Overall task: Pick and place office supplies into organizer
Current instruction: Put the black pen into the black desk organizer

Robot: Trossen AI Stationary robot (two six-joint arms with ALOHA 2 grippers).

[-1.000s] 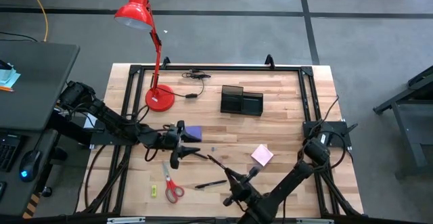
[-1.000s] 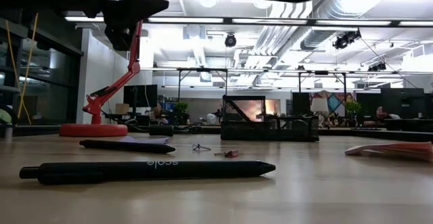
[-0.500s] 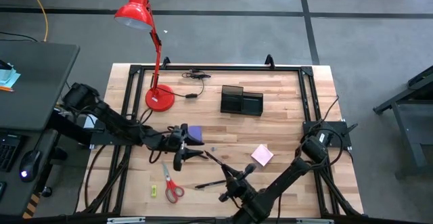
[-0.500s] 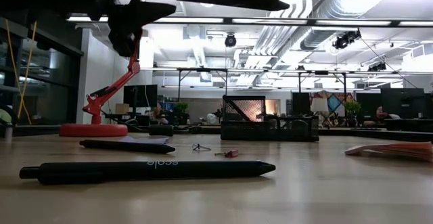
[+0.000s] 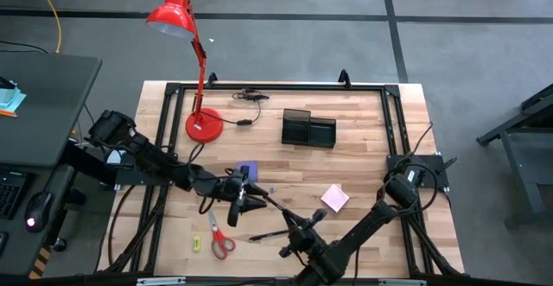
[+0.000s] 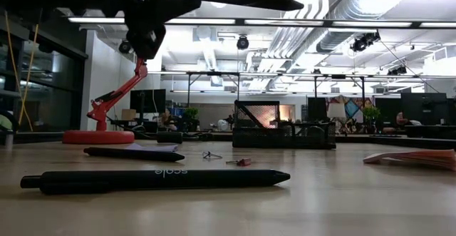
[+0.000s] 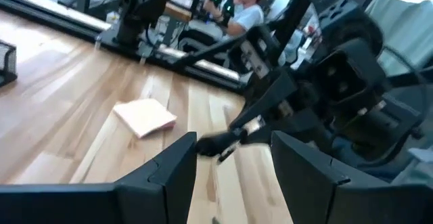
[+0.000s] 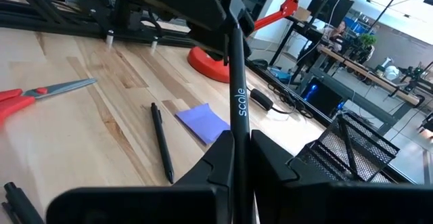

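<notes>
Right gripper: the dark two-finger right gripper [image 8: 238, 158] is above the front middle of the table [image 5: 363, 161]; its fingers are clamped tight on a thin black pen printed "scale" [image 8: 237, 95], which sticks out forward from between them; in the high view this held pen [image 5: 275, 206] slants up-left from the gripper [image 5: 298, 225]

Left gripper: the dark left gripper [image 5: 251, 201] is over the table just in front of the purple pad, its tips close to the far end of the held pen; its two fingers [image 7: 179, 166] stand apart with that end of the pen between them; whether they touch the pen I cannot tell

Organizer: the small black dark-tinted rectangular desk tray [image 5: 308, 129] stands near the back middle of the table, one section taller; well apart from both grippers

Purple pad: the purple square note pad [image 5: 248, 169] lies flat left of centre; a second thin black pen [image 8: 161, 143] lies just beside it

Pink pad: the pink square note pad [image 5: 334, 198] lies flat right of centre

Scissors: the red-handled scissors [image 5: 219, 237] lie near the front left edge; a tiny yellow-green piece [image 5: 196, 244] lies just beside them

Loose pens: more black pens [image 5: 268, 233] lie on the wood under the right arm; one lies nearest the low camera [image 6: 155, 180]

Lamp: the red desk lamp [image 5: 186, 57] stands on its round base at the back left; a black cable [image 5: 250, 96] lies beside it
</notes>
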